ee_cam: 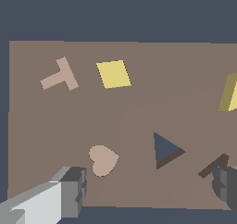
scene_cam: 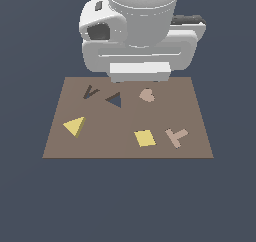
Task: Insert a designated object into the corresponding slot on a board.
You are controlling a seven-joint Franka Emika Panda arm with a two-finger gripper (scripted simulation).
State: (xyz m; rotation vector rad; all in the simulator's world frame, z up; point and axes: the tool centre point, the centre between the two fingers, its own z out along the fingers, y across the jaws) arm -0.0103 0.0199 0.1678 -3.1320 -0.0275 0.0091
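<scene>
The yellow triangular block lies flat on the brown board near the exterior view's left edge; only part of it shows at the border of the wrist view. The dark blue-grey triangular slot is empty and also shows in the wrist view. My gripper hangs open and empty above the board's far edge, its fingers wide apart, with the slot and a heart piece below between them. In the exterior view the white hand hides the fingers.
A dark V-shaped cut-out lies beside the slot. A tan heart piece, a yellow square block and a tan T-shaped piece lie on the board. The board sits on a dark blue floor.
</scene>
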